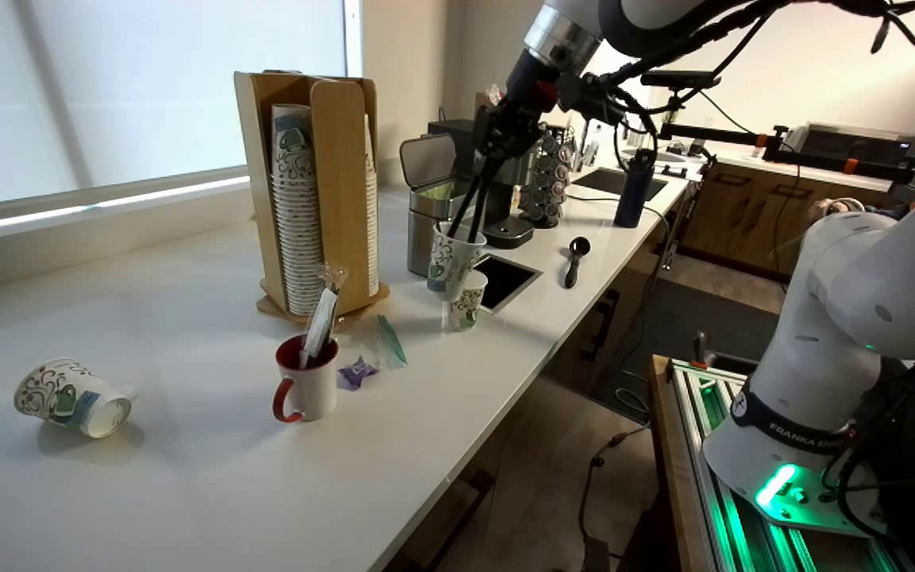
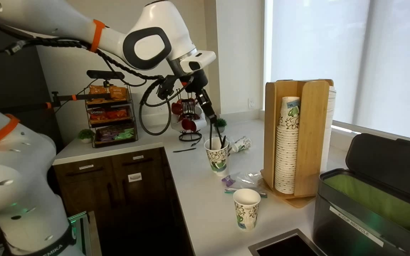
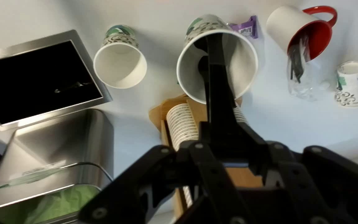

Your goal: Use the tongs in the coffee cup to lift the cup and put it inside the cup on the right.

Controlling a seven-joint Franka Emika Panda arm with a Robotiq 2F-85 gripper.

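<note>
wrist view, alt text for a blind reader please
Dark tongs held by a black pincer reach inside a patterned paper cup. Left of it in the picture is an empty cup; to the right, a purple wrapper, a red-lined mug and a cup on its side; lower, a wooden cup dispenser and an open metal bin.

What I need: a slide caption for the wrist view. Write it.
Black tongs reach into a patterned paper cup, seen between a second cup and a red-handled mug.
</note>
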